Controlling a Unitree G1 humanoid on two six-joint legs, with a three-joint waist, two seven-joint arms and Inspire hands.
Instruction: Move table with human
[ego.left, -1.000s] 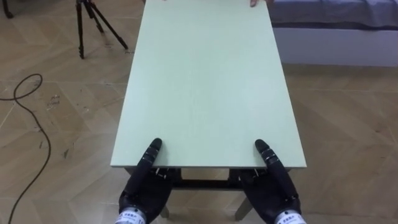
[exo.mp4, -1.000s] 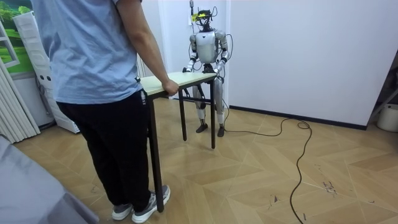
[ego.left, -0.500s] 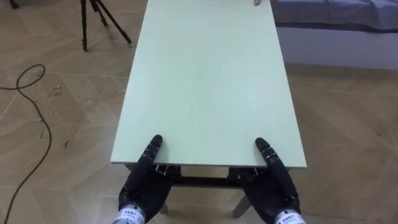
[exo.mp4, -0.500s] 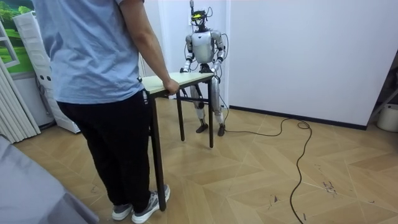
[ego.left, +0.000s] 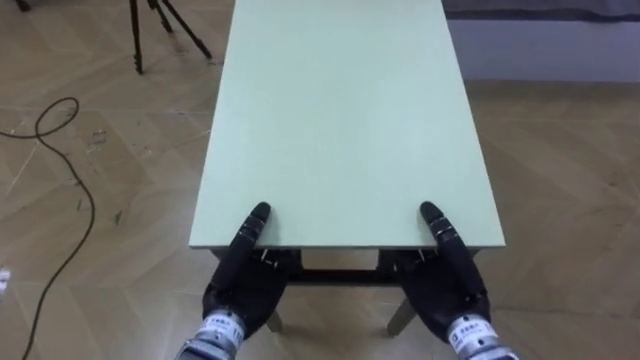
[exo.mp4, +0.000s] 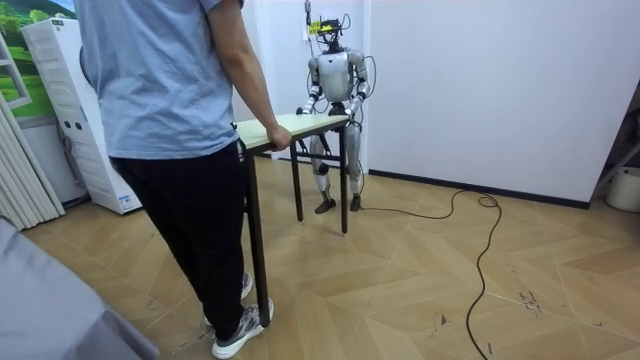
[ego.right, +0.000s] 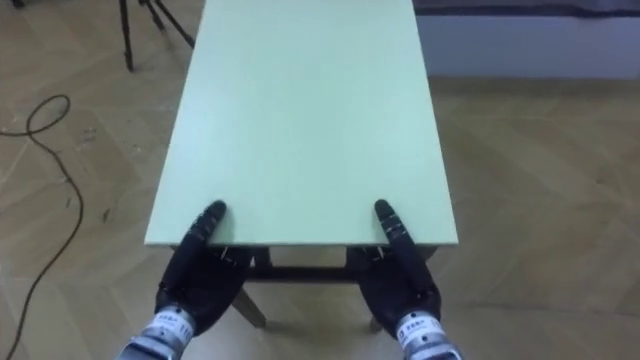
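Pale-green table (ego.left: 340, 120) — parquet floor (ego.left: 560, 170); white wall (exo.mp4: 480, 80)

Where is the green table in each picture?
Left eye view: the table fills the middle.
Right eye view: the table, middle again.
Room view: the table, left of centre, held by the person.
Shared landmark: left hand and right hand at its end.

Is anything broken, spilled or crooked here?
No, nothing stands out. The table looks level, its top smooth and unmarked. The robot's left hand and right hand are at its near edge, and a person holds the far end. A cable lies looped on the floor, clear of the table.
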